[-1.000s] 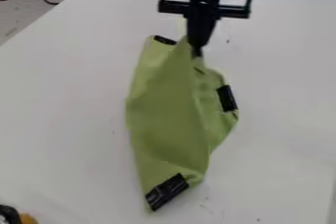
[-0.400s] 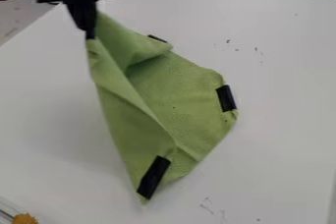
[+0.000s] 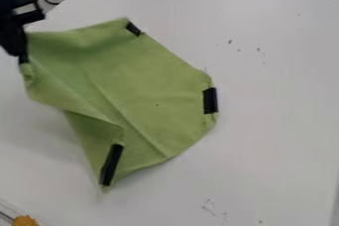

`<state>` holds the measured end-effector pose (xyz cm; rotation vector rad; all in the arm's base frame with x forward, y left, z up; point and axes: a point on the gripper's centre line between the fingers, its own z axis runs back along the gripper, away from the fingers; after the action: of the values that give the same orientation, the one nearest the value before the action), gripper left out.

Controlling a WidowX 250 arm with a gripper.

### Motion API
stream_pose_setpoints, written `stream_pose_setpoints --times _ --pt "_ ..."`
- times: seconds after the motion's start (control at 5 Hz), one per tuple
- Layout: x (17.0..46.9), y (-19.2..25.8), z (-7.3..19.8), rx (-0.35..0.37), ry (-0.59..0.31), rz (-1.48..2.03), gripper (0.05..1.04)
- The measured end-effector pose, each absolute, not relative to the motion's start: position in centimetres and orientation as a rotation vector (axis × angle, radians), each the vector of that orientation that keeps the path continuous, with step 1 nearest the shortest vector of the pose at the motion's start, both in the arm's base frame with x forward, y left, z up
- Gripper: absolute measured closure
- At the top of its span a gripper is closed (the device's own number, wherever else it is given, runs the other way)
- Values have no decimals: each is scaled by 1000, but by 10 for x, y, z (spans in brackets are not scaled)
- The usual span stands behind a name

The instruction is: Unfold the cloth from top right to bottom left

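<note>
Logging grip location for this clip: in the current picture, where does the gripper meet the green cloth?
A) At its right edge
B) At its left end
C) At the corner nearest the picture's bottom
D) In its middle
B: the gripper is at the left end of the green cloth.

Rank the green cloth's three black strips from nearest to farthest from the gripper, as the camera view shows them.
1. Upper strip, by the top corner of the cloth.
2. Lower strip, near the bottom corner.
3. Right strip, at the right edge, across from the gripper.
</note>
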<state>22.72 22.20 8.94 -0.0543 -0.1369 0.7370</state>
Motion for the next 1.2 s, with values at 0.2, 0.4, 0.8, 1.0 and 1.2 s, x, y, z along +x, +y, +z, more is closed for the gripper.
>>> stream_pose_setpoints --times 0.2,0.4,0.8,1.0,1.2 --pt "208 230 73 -84 -130 775 1030" --pt "192 235 50 -121 -107 807 1010" --pt "182 236 37 -133 -57 802 607" --pt "181 236 37 -90 -22 777 298" --pt "186 234 51 -24 -4 738 81"
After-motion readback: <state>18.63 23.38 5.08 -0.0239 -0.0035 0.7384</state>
